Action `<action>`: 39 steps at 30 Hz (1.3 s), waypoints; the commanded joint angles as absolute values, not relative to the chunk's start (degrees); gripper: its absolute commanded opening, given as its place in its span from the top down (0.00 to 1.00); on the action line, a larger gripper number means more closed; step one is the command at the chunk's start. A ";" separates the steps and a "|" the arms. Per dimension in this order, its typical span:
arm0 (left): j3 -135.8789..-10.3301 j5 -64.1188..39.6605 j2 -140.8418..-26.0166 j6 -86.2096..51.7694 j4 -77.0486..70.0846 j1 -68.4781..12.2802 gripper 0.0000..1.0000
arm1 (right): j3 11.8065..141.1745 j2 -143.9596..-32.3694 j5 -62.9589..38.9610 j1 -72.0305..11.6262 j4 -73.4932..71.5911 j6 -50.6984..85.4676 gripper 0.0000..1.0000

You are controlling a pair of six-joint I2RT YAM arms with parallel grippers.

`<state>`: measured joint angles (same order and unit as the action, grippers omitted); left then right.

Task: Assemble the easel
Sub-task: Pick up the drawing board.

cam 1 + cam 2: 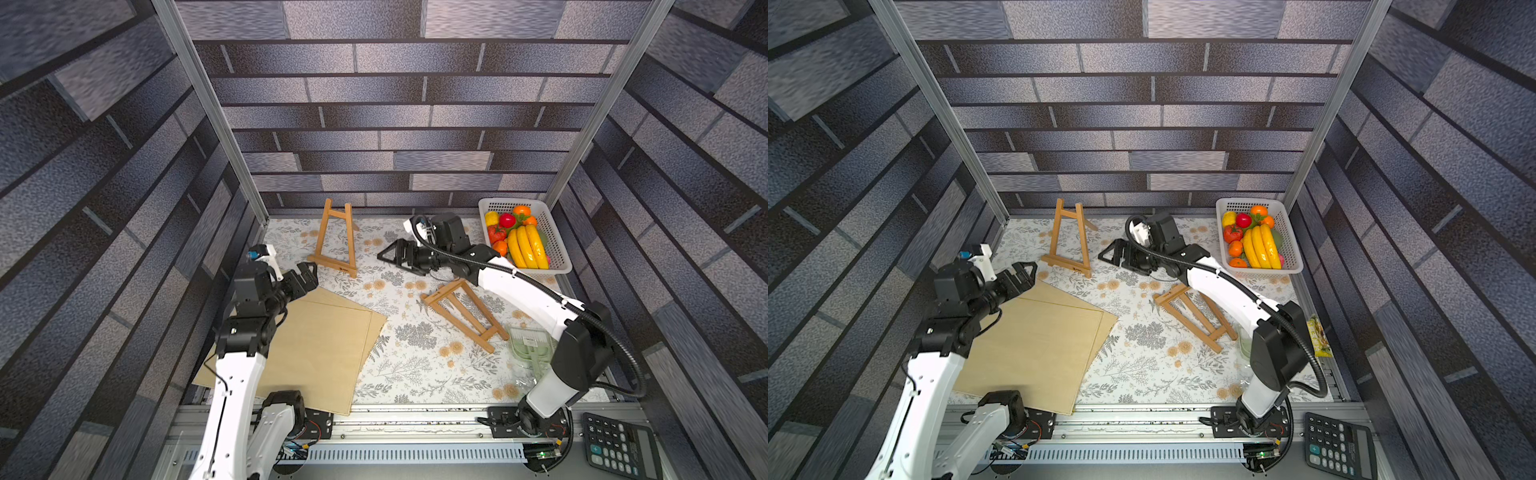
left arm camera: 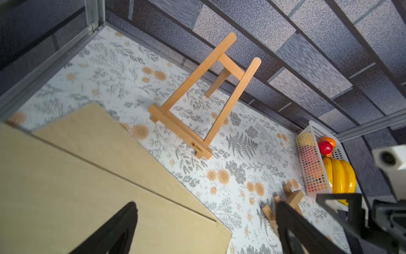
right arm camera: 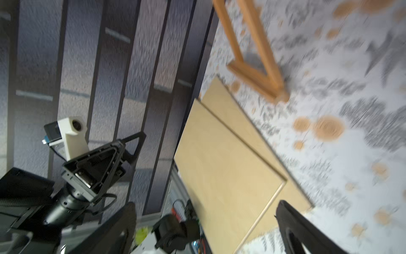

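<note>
Wooden easel (image 1: 332, 266) stands near the back wall; a second easel (image 1: 440, 292) lies flat under the right arm. Left end effector (image 1: 307, 270) and right end effector (image 1: 384, 255) are released, empty. Better grasp one outer rail, squarely.

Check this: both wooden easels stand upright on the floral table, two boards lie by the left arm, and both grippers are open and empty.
Wrong on one count: only the far easel stands upright; the near easel lies flat on the table, as both top views show. The boards do lie by the left arm, and the left gripper and right gripper are open and empty.
</note>
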<state>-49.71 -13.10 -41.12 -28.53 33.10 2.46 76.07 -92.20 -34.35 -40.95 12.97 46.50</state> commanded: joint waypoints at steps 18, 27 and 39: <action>-45.81 -12.24 -36.47 -42.15 55.88 -11.70 0.00 | 43.53 -97.50 -24.99 -72.10 -28.47 84.97 0.27; -47.88 -17.76 -31.03 -41.38 62.47 -10.40 0.00 | 48.03 -106.65 -7.41 -82.00 -30.35 87.26 0.29; -49.39 -21.22 -24.99 -40.75 67.50 -9.93 0.00 | 51.34 -114.01 4.40 -87.55 -37.63 87.33 0.46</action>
